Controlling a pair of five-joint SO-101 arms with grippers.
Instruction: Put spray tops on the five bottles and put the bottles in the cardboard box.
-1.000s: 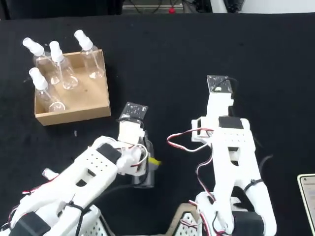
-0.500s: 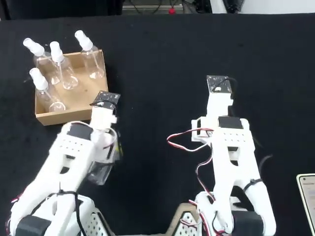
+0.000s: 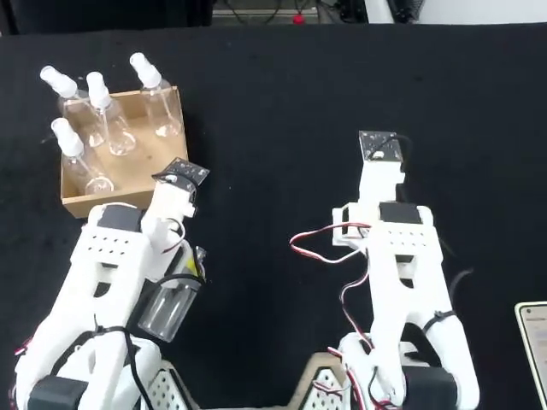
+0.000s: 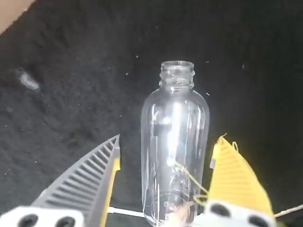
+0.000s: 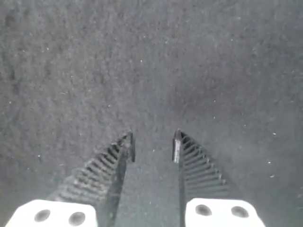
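Note:
The cardboard box point(image 3: 171, 184) stands at the back left of the black table, with several clear bottles in it, each wearing a white spray top point(image 3: 58, 81). Just in front of the box, my left gripper point(image 3: 184, 278) is shut on a clear bottle point(image 3: 167, 309) that has no top. In the left wrist view this bottle point(image 4: 174, 142) lies between the fingers of the left gripper point(image 4: 170, 142), its open neck pointing away. Over bare black cloth my right gripper point(image 5: 152, 144) stands open, nothing between its fingers. The right arm point(image 3: 397, 248) is at the centre right.
A corner of the box point(image 4: 12, 9) shows in the left wrist view. A flat white device point(image 3: 535, 342) lies at the table's right edge. Red and white wires point(image 3: 316, 243) loop out beside the right arm. Cables run along the back edge.
My left arm has swung left toward the box, carrying the topless bottle with it. The right arm has not moved.

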